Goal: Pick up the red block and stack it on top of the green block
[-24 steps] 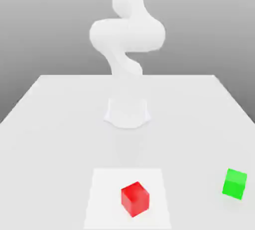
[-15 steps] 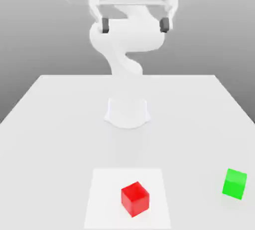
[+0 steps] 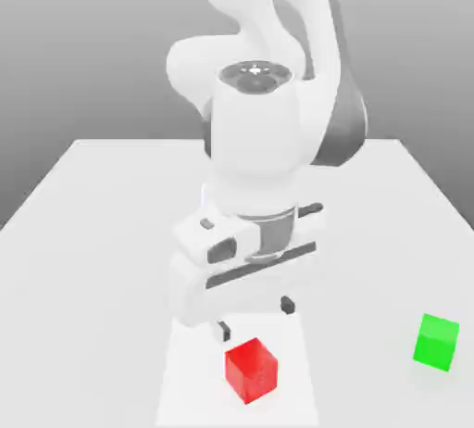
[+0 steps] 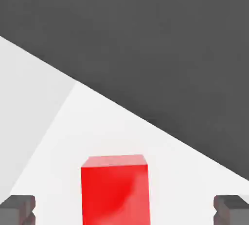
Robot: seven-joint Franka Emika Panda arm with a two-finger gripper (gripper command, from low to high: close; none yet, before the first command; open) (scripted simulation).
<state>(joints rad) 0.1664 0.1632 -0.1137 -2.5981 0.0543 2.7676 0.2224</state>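
The small, glossy, bright red cube (image 3: 251, 371) is found at the bottom centre of the exterior view, resting on a paler square patch (image 3: 185, 371) of the white tabletop (image 3: 93, 232). It is turned so that a vertical edge faces the camera. Directly above and slightly behind it, in the lower middle of that frame, the claw (image 3: 255, 318) is seen, released, with its two dark fingertips (image 3: 223, 330) spread wider than the cube and held above it, not touching it. In the hand view the red cube (image 4: 115, 190) is seen between the two dark pads (image 4: 17, 209), with clear tabletop on either side of it. A downward approach is therefore judged to be what the coming move turns on: the cube lies just below the claw. As a cube it offers no long axis.

The small, plain, bright green cube (image 3: 436, 341) stands at the lower right of the exterior view, well apart from the red one.

No brand, label or writing can be read on any surface.
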